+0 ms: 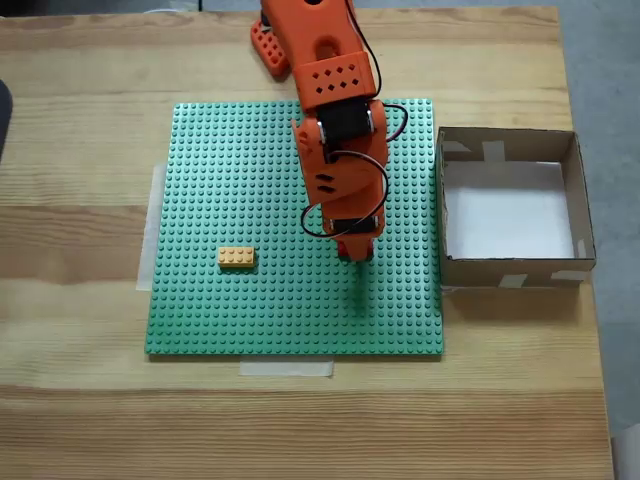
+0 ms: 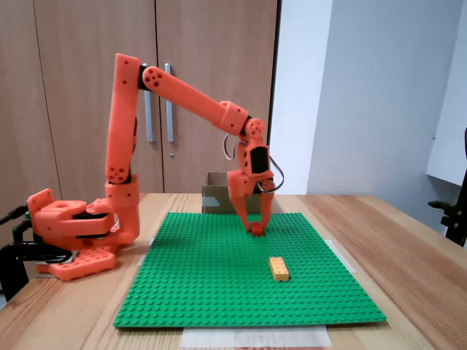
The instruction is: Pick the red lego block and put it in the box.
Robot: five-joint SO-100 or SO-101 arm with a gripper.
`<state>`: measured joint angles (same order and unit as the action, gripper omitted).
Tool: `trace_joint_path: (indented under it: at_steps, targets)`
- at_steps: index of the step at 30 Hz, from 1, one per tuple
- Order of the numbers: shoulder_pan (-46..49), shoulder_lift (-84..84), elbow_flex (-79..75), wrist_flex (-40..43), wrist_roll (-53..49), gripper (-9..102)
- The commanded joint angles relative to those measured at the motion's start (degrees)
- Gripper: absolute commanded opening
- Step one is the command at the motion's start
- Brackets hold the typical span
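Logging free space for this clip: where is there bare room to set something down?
Free: the box floor and the baseplate left of the arm, apart from the yellow brick. Crowded: around the hand at the red lego block.
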<state>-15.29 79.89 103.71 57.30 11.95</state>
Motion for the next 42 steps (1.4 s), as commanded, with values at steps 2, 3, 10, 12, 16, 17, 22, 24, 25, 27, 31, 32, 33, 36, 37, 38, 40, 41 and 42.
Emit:
trace_joint_path:
  at_steps: [2,3,10,12,16,17,22,24,25,27,31,32,33,36,37,38,40,41,42]
  targets:
    - [1.05,0.26,-1.85,0.35,0.09,10]
    - [1.05,0.26,-1.85,0.35,0.09,9]
    - [0.88,0.26,-1.85,0.44,-0.18,6]
    - [0.88,0.53,-1.85,0.44,-0.26,5]
    - [1.05,1.85,-1.85,0.79,-0.53,3]
    - [1.14,2.55,-1.76,0.88,-0.62,3]
    - [1.85,5.62,-1.05,1.23,-0.62,3]
    - [1.93,7.12,-0.62,1.32,-0.62,3]
    - [1.93,7.82,-0.44,1.49,-0.62,3]
    - [1.85,10.63,0.97,1.23,-0.53,3]
    - [1.49,13.18,1.32,1.85,-0.53,3]
    - [1.49,13.97,1.32,2.20,-0.62,3]
    - [1.41,14.77,1.32,2.46,-0.70,3]
    - [1.05,17.05,1.32,3.60,-1.05,3]
    - [0.70,17.75,1.23,4.13,-1.32,3]
    - [0.44,18.46,1.14,4.75,-1.41,3]
    - [-0.44,19.69,1.05,5.71,-1.58,3]
    - [-0.88,20.21,1.05,6.15,-1.76,3]
    - [-1.32,21.01,1.05,6.68,-2.11,3]
